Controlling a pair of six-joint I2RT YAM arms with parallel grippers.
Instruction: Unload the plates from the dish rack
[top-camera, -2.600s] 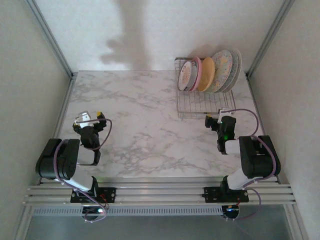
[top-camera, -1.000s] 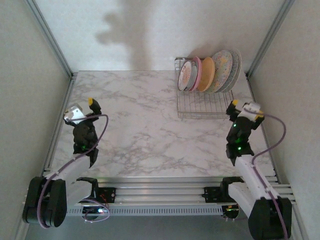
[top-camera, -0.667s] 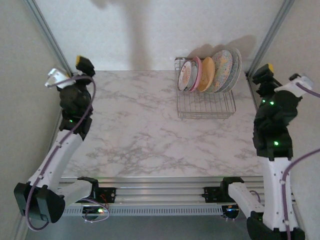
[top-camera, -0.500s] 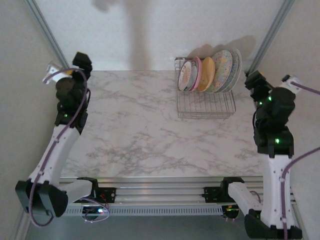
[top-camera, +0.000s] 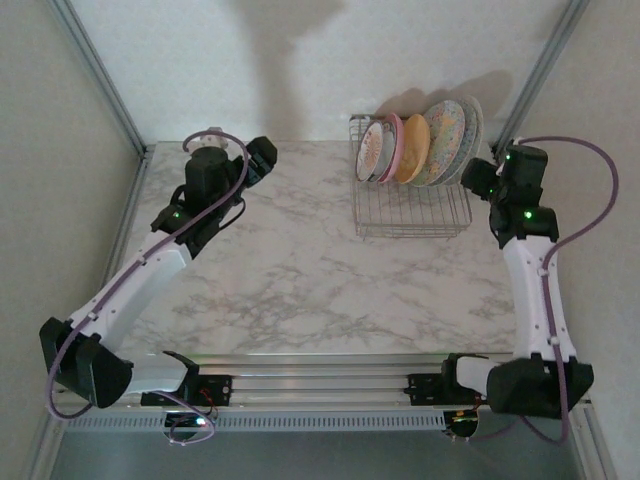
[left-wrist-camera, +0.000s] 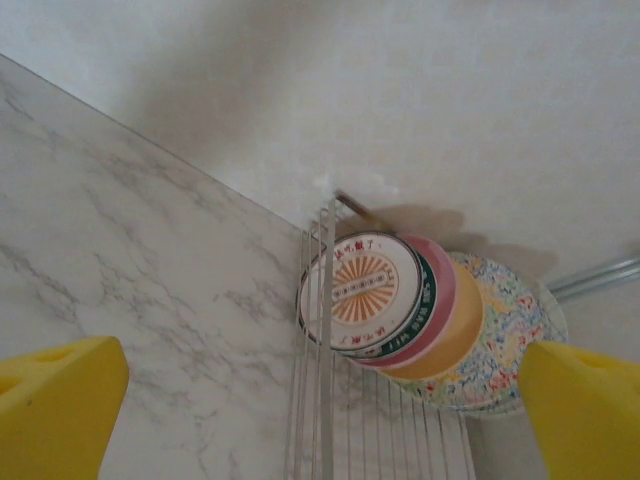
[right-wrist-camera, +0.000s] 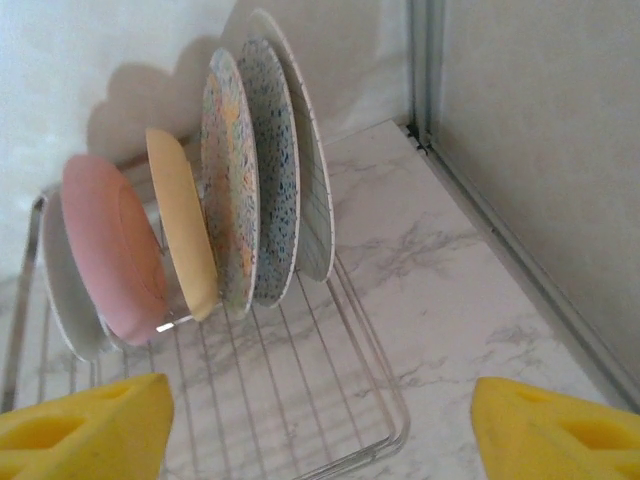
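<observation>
Several plates (top-camera: 415, 145) stand on edge in a row at the back of the silver wire dish rack (top-camera: 410, 212), at the table's back right. In the right wrist view, from left to right, they are a white plate (right-wrist-camera: 60, 290), a pink one (right-wrist-camera: 110, 250), an orange-yellow one (right-wrist-camera: 180, 230), two speckled ones (right-wrist-camera: 228, 190) and a pale grid-patterned one (right-wrist-camera: 312, 180). My right gripper (top-camera: 480, 180) (right-wrist-camera: 320, 435) hovers open over the rack's right edge, holding nothing. My left gripper (top-camera: 262, 158) (left-wrist-camera: 320, 420) is open, left of the rack, facing the white plate with the orange centre (left-wrist-camera: 365, 290).
The rack's front half (right-wrist-camera: 280, 400) is bare wire. The back wall (top-camera: 300, 70) rises right behind the plates. A metal frame post (top-camera: 535, 80) and the side wall stand close to the rack's right side. Marble tabletop (top-camera: 290, 270) lies open in front and to the left.
Both arms lifted from the near table and reached toward the back. The left gripper came to the back middle, pointing at the rack. The right gripper rose beside the rack's right side, its jaws narrowing slightly.
</observation>
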